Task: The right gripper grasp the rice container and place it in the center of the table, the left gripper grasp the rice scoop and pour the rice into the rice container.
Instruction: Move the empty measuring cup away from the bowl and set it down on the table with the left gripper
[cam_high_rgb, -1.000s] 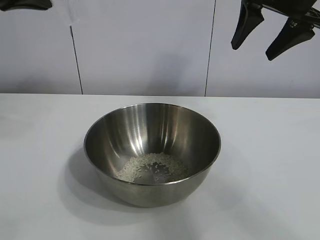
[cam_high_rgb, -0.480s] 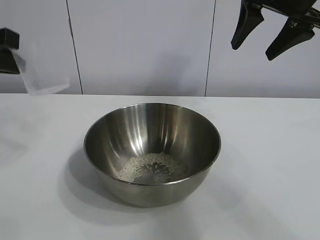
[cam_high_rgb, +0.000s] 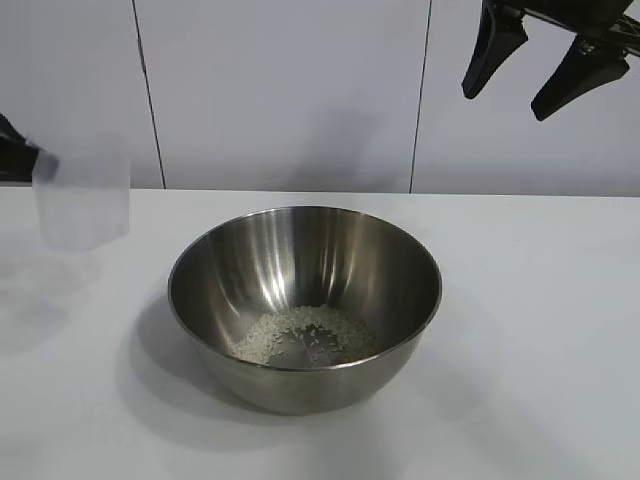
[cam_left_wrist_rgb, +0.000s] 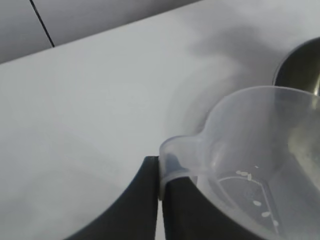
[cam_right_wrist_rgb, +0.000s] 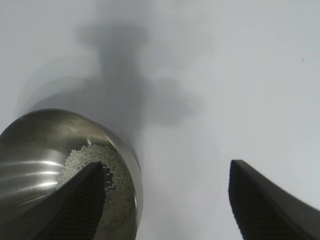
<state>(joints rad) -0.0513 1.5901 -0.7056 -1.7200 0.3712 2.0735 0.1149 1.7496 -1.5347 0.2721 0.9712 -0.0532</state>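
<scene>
Rice container (cam_high_rgb: 304, 300) sitting mid-table (cam_high_rgb: 540, 330), rice (cam_high_rgb: 305, 335) lying in its bottom. Left tool (cam_left_wrist_rgb: 159, 200) hovering at left edge above table, jaws pinched tight on handle of rice scoop (cam_high_rgb: 82, 200); scoop upright, few grains clinging inside. Right tool (cam_high_rgb: 540, 70) hanging high at upper right, jaws standing wide apart, gripping nothing. No readable writing or labels showing.
</scene>
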